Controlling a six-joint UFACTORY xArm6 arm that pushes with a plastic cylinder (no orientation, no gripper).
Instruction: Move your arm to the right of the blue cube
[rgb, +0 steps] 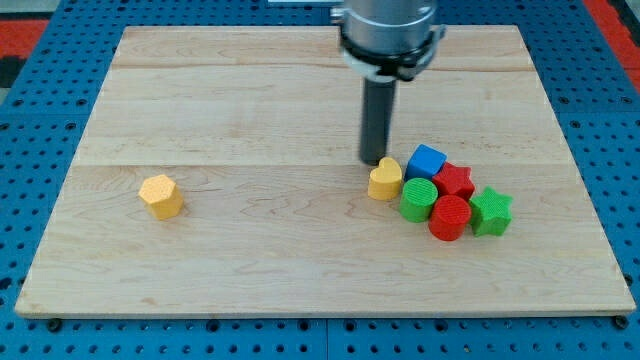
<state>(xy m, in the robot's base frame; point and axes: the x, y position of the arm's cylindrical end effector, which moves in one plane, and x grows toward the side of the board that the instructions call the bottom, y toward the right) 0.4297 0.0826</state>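
— How is the blue cube (427, 160) seen, and where?

— A solid blue block with a lighter top face is seen right of the board's middle, at the top of a tight cluster. A red star-shaped block (456, 181) is pressed against it on the view's right, and a green cylinder (418, 199) lies just below it.

— And the claw?

— No claw is fitted, so nothing is held; only a dark rod is seen. My tip (373, 162) is placed just left of the blue cube, just behind a yellow heart-shaped block (385, 181); contact cannot be told.

— What else is laid out?

— A red cylinder (450, 217) and a green star-shaped block (491, 211) complete the cluster. A yellow hexagonal block (160, 196) is set well apart on the wooden board (280, 90), at the view's left.
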